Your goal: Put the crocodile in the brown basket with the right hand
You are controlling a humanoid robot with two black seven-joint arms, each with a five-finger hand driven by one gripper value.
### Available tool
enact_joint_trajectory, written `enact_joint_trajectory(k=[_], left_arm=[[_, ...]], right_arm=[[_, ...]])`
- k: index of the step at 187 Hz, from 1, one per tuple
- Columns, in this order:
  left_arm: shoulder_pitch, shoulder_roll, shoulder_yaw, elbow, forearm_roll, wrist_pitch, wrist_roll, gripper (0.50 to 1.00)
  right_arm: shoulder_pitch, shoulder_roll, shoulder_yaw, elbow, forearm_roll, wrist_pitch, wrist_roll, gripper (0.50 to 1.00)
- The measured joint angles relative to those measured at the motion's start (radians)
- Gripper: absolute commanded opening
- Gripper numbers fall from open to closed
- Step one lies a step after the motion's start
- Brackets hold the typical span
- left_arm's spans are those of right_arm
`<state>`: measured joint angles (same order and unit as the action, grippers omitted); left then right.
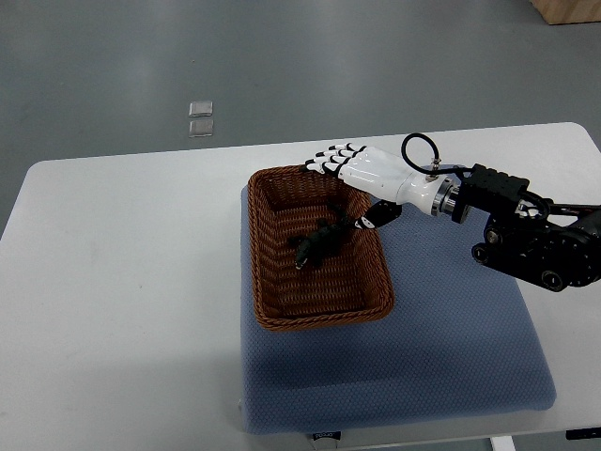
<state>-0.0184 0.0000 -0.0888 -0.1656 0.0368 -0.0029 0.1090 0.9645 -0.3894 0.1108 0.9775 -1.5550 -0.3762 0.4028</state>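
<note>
Release looks to be the step in hand: the small dark plastic crocodile [319, 244] lies on the floor of the brown woven wicker basket [319, 319], a little toward its far right side, head pointing to the near left corner of the surface and tail running up toward the robot's white-shelled right hand [371, 172]. That hand hangs over the basket's far right rim with its fingers [333, 160] stretched out flat and gripping nothing; its dark-tipped thumb [378, 217] ends just beside the tail, and contact there cannot be judged. To finish cleanly, the hand should lift straight up and draw back toward the right edge, so the thumb neither snags the tail nor drags the light basket across the blue-grey padded mat [423, 357] covering the right half of the white surface [122, 282]. The toy reads as rigid, slim and bumpy, almost black against the weave, resting flat with its legs splayed and nothing overhanging the rim.
</note>
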Motion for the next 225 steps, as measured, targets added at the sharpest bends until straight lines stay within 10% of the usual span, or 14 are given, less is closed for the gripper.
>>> enact_joint_trajectory(k=[141, 225], left_arm=[[0.0, 0.0, 0.0, 0.0, 0.0, 0.0, 0.0, 1.0], [0.0, 0.0, 0.0, 0.0, 0.0, 0.0, 0.0, 1.0]], right_arm=[[-0.183, 0.009, 0.345, -0.104, 1.12, 0.029, -0.021, 0.928], [-0.267, -0.016, 0.544, -0.156, 1.311, 0.363, -0.101, 0.928]])
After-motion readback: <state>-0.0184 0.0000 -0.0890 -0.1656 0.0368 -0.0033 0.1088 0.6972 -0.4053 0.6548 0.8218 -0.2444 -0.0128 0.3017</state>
